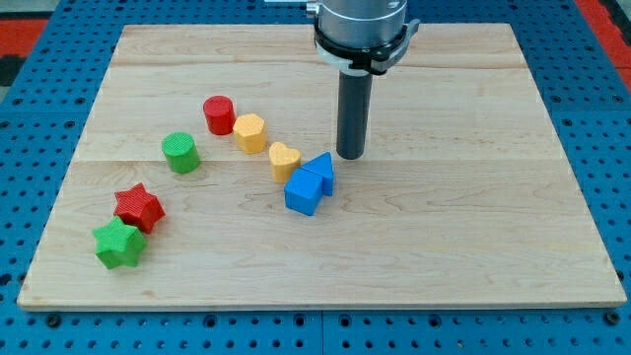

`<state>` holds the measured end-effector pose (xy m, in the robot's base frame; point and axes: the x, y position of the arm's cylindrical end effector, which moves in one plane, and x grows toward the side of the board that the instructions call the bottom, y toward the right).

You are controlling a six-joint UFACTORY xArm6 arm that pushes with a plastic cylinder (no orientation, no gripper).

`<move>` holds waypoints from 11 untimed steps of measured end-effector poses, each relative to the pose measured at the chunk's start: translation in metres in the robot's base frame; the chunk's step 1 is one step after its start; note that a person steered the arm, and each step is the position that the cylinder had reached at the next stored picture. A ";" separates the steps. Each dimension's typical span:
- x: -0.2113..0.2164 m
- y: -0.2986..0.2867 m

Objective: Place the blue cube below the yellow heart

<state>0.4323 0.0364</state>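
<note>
Fingers lacking on this rod: steering my tip [351, 156] past the blue pointed block [322, 170], nudging the blue cube [303, 194] leftward beneath the yellow heart [284, 159].

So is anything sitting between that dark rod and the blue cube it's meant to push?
Yes. My tip stands up and to the view's right of the blue cube, and a second blue block, wedge-like in shape, sits between them, touching the cube. The cube lies below and to the view's right of the yellow heart.
</note>
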 end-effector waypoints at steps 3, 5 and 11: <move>0.031 0.003; 0.077 -0.007; 0.095 -0.055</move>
